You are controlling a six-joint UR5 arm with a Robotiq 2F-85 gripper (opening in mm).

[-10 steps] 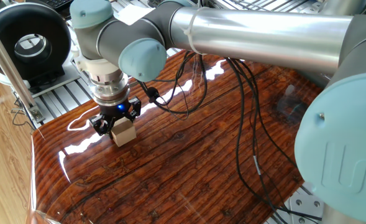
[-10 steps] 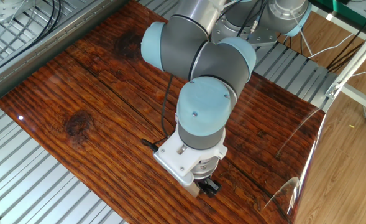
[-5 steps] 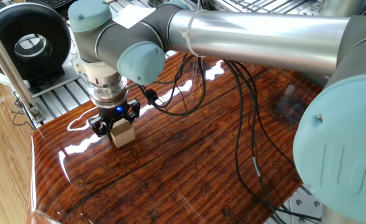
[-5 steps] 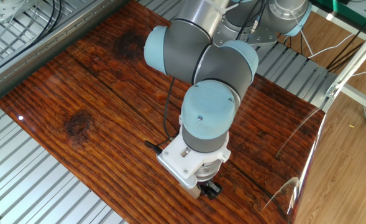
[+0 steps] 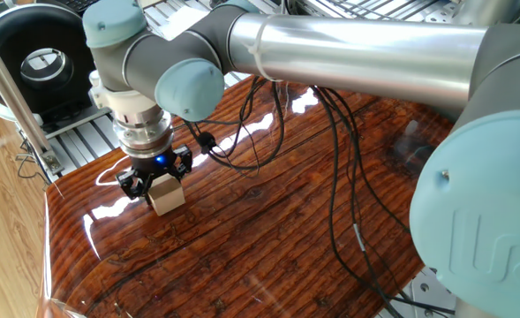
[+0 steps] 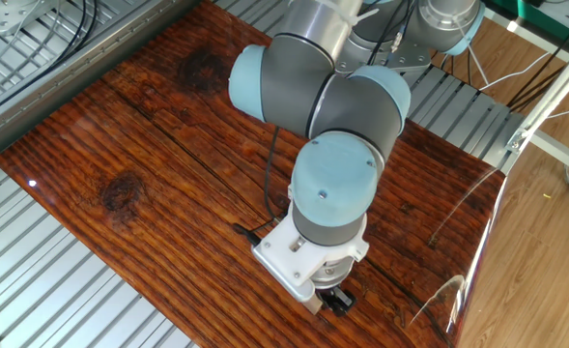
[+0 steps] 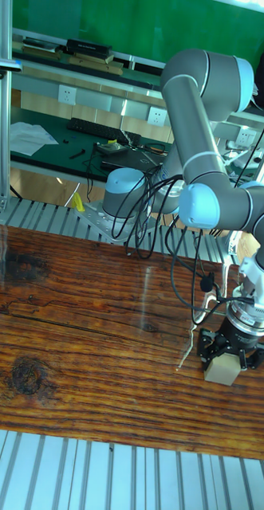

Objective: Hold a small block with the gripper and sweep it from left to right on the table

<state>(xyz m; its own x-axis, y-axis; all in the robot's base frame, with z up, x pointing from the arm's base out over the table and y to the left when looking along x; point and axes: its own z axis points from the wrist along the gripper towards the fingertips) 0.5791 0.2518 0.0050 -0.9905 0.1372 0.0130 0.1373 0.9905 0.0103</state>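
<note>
Gripper (image 5: 156,179) shifted with small block (image 5: 166,195) along table (image 5: 268,230); jaws clamped on block.

A pale beige small block (image 5: 166,196) is seen between the black jaws of the gripper (image 5: 156,177), beneath a blue glowing ring on a silver wrist. The desk (image 5: 268,221) is coloured dark reddish-brown, with strong wood grain and bright white reflections.
</note>
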